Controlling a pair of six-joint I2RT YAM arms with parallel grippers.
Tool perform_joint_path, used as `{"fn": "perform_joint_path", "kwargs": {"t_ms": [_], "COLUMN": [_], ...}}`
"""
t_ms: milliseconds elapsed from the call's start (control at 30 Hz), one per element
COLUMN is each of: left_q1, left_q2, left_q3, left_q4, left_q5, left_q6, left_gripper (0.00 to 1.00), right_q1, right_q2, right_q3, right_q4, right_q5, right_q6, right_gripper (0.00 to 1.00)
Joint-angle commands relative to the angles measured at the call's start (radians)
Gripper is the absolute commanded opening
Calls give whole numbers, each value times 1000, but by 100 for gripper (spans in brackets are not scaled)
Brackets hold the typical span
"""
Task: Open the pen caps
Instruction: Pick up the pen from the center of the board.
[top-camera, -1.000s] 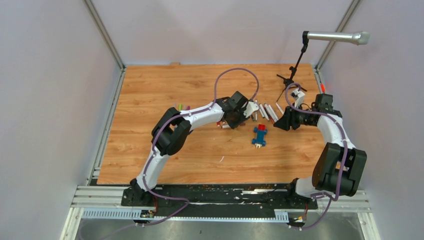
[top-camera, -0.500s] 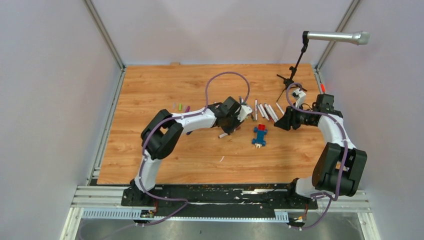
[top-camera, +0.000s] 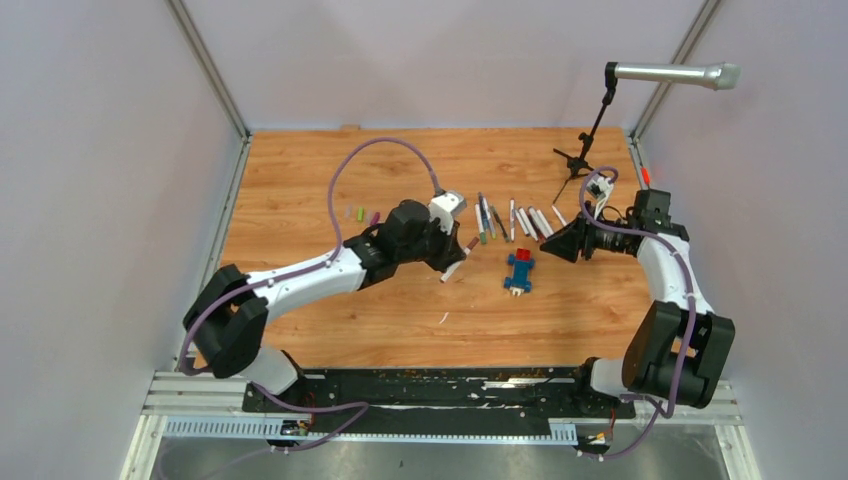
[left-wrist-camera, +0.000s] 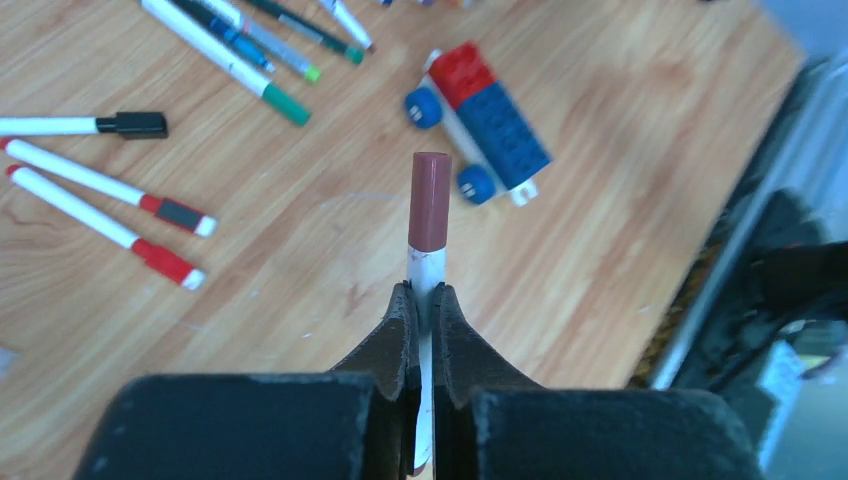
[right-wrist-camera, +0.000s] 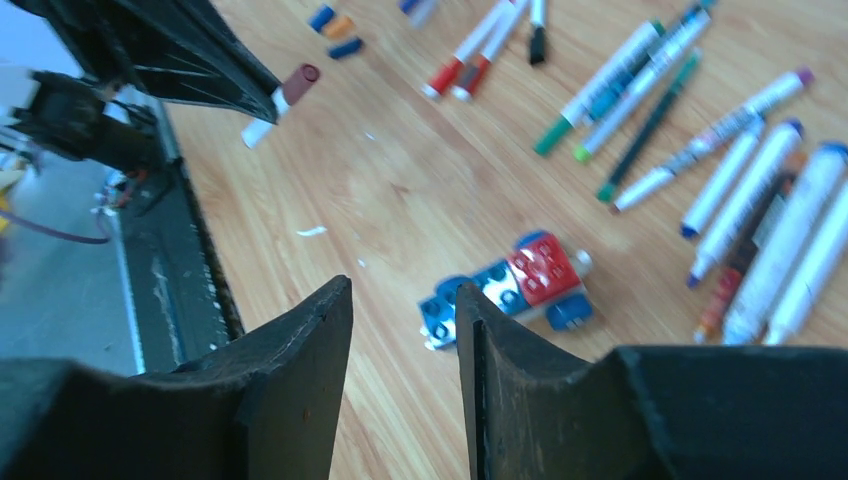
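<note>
Here the left gripper is pressed together on the white barrel of a pen, pinching it just below the brown cap. The cap is seated on the barrel and points up the middle of the left wrist view. In the top view this pen sits near the centre of the frame, tilted, cap end toward the upper right.

The right gripper has its jaws standing apart with nothing between them. It is at the right of centre in the top view, aimed leftward. In its own view a blue-and-red brick car lies on the wooden table just beyond the jaws.

A row of other pens lies above the car, upper centre of the top view. A few loose caps lie left of centre, well apart from that row.
</note>
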Motion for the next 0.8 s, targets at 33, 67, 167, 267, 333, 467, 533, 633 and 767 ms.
{"fn": "perform_joint_path", "kwargs": {"t_ms": [33, 67, 167, 267, 333, 467, 533, 633, 767], "left_q1": [-4, -4, -5, -11, -26, -61, -75, -95, -112], "left_q2": [-140, -150, -146, -118, -104, -98, -98, -99, -87], "left_q3": [-157, -175, -221, -236, -232, -216, -212, -214, -214], "left_q4": [451, 518, 737, 899, 966, 1015, 1022, 1034, 1052], "left_q5": [19, 18, 17, -19, -51, -122, -150, -181, -182], "left_q6": [-346, -391, -534, -637, -669, -670, -665, -663, -667], "left_gripper": [0, 0, 0, 0, 0, 0, 0, 0, 0], "right_q1": [48, 67, 139, 228, 284, 391, 407, 415, 441], "right_q2": [-93, -94, -81, -63, -68, -95, -101, -93, -77], "right_q3": [10, 23, 83, 120, 119, 74, 57, 51, 56], "right_q4": [-39, -59, -129, -142, -74, 170, 267, 359, 413], "right_q5": [-299, -309, -306, -308, -303, -252, -246, -244, -243], "right_q6": [-50, -45, -7, 77, 170, 443, 539, 638, 722], "right_gripper": [52, 56, 60, 62, 64, 64, 64, 64, 62]}}
